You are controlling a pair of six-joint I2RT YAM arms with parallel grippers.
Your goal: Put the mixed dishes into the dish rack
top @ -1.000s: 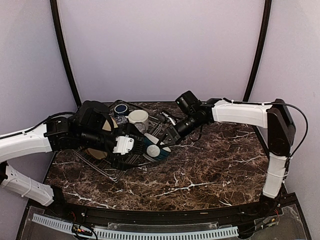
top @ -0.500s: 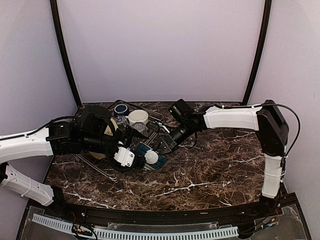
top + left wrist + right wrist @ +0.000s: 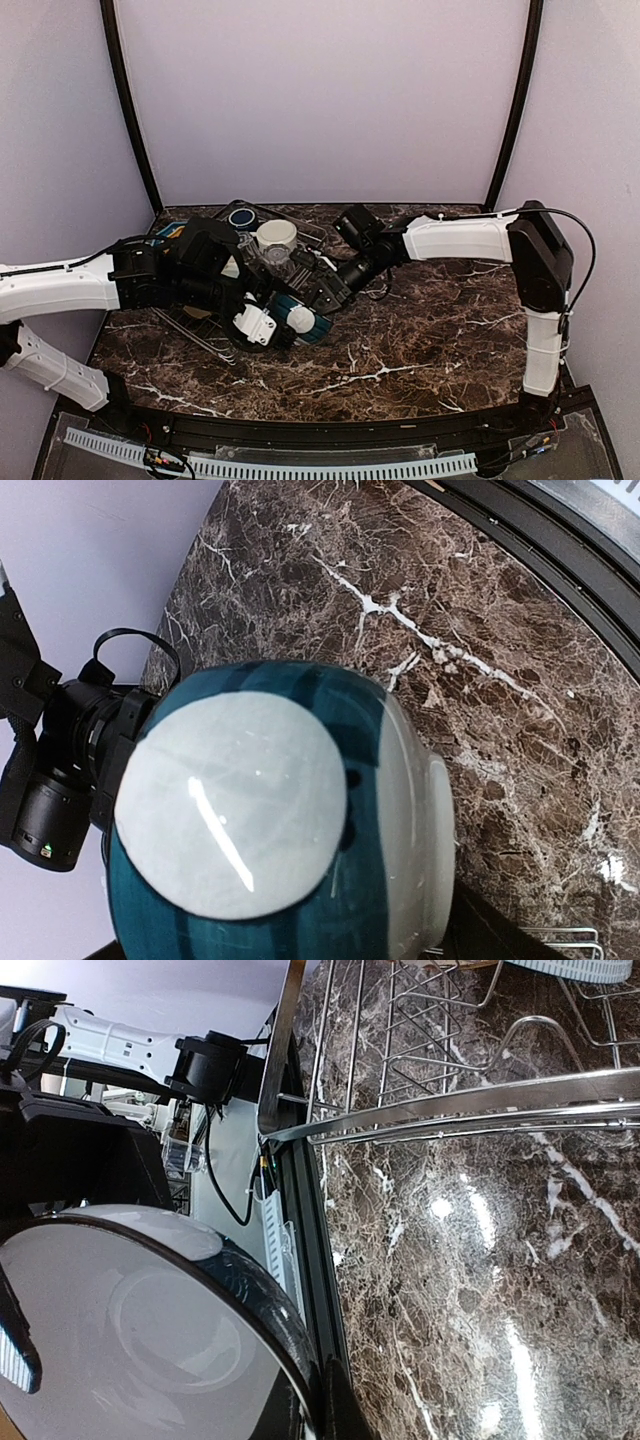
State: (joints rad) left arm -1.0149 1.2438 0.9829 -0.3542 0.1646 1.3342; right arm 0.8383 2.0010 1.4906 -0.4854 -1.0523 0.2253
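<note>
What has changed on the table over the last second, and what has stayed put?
The right gripper, shut on the rim of the teal bowl, reached further left and brought the bowl slightly nearer the arm bases. The left gripper moved the same way, keeping beside the bowl. The cream mug, dark blue mug and dish rack stayed put.

Two slender robot arms; the left arm [image 3: 55, 290] wears smooth white shells between bulky black joint housings; its lower link has a ridged white cover; a thin black cable [image 3: 80, 262] runs along it; the right arm [image 3: 460, 238] matches, white links meeting a black elbow block, a looping black cable [image 3: 590, 240] beside it; the left hand [image 3: 272, 318] is black with a white moulded part.
</note>
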